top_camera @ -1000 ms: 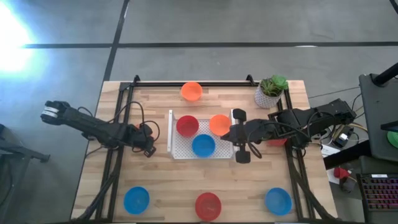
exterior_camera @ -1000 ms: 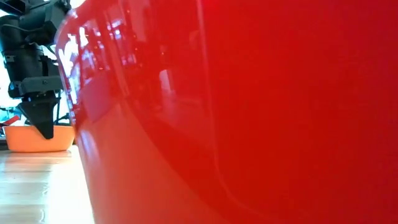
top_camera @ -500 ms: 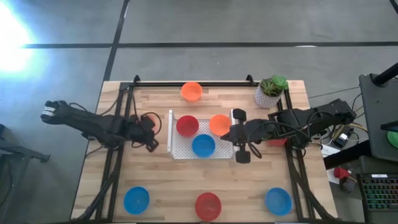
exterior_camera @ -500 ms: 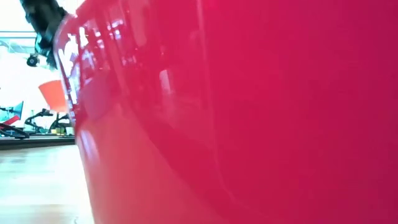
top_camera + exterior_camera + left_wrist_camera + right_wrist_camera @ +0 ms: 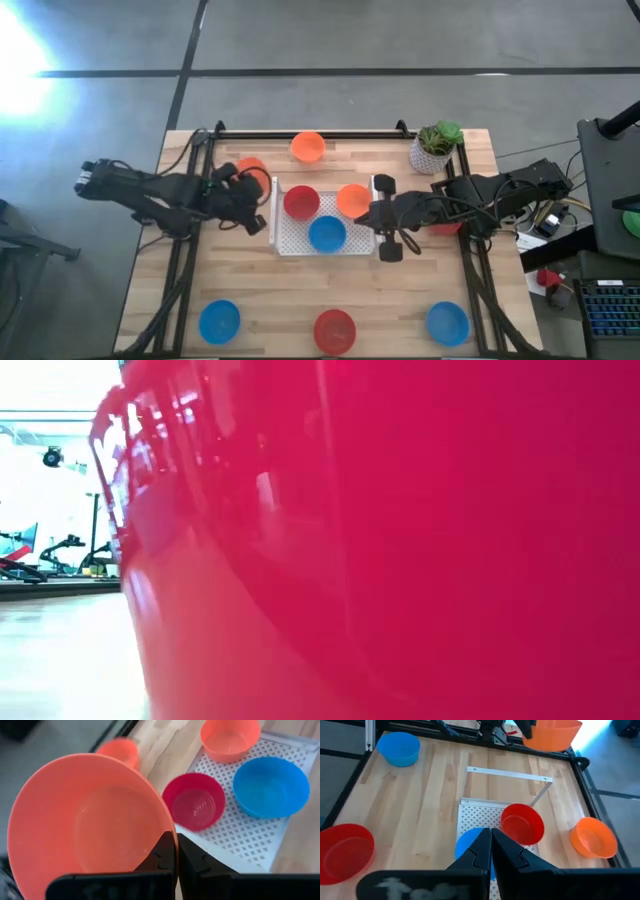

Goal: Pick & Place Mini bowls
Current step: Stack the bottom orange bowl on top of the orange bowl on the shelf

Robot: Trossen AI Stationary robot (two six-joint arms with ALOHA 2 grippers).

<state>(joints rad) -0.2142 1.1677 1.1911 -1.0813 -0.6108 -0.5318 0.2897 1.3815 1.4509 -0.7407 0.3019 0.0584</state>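
Observation:
My left gripper (image 5: 255,192) (image 5: 176,842) is shut on an orange mini bowl (image 5: 250,168) (image 5: 90,825), held in the air just left of the white perforated tray (image 5: 300,243). In the tray sit a red bowl (image 5: 300,202), an orange bowl (image 5: 352,199) and a blue bowl (image 5: 327,233). My right gripper (image 5: 368,213) (image 5: 490,845) is shut and empty at the tray's right edge. Another orange bowl (image 5: 308,147) rests on the table beyond the tray. My left gripper pinches the orange bowl's rim (image 5: 167,827) between its two fingers, one on the inner wall and one on the outer. The bowl is lifted clear of the table and tilted, its hollow turned toward the wrist camera.
Two blue bowls (image 5: 219,322) (image 5: 448,323) and a red bowl (image 5: 335,330) stand along the near edge; the red one (image 5: 400,540) fills the low view. A potted plant (image 5: 435,145) stands at the far right corner. Bare wood lies between the tray and the near bowls.
My left gripper has lifted the orange bowl off the table and carried it to the right and toward the far edge, up to the tray's left side. My right arm has kept still.

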